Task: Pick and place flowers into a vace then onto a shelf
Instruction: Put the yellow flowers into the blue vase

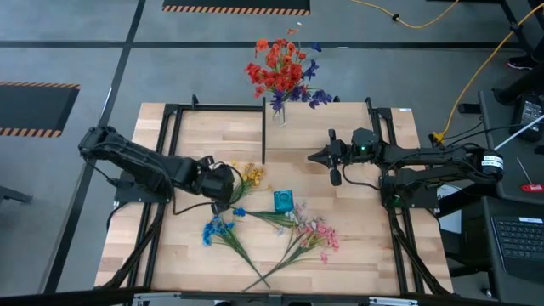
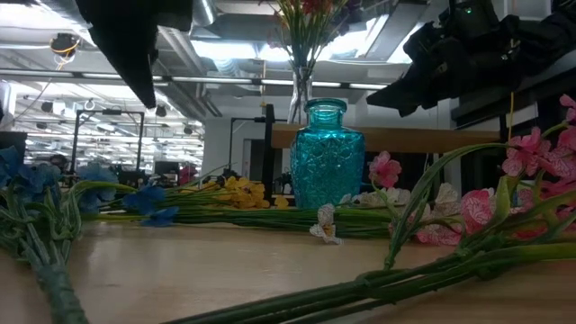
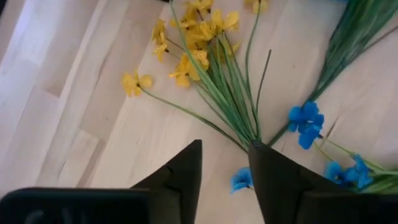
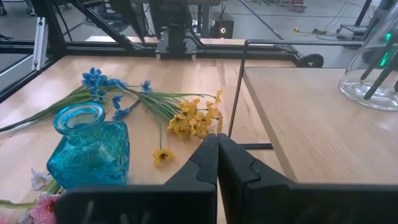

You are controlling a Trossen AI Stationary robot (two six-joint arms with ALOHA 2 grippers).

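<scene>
Yellow flowers (image 1: 248,177) lie on the tabletop with their stalks running toward the near edge. My left gripper (image 1: 228,187) hangs partly open high above their stalk ends (image 3: 249,134), fingers on either side (image 3: 225,146), touching nothing that I can see. A teal glass vase (image 1: 283,201) stands upright and empty mid-table. Blue flowers (image 1: 217,229) and pink flowers (image 1: 314,234) lie flat near the front edge. My right gripper (image 1: 316,157) is shut (image 4: 217,142) and waits in the air beside the shelf (image 1: 340,127).
Near the shelf's left edge stands a clear glass vase (image 1: 278,110) filled with red, orange and purple flowers (image 1: 280,70). The shelf's thin black leg (image 4: 236,87) stands next to the yellow blooms. Black frame rails (image 1: 161,161) run along both table sides.
</scene>
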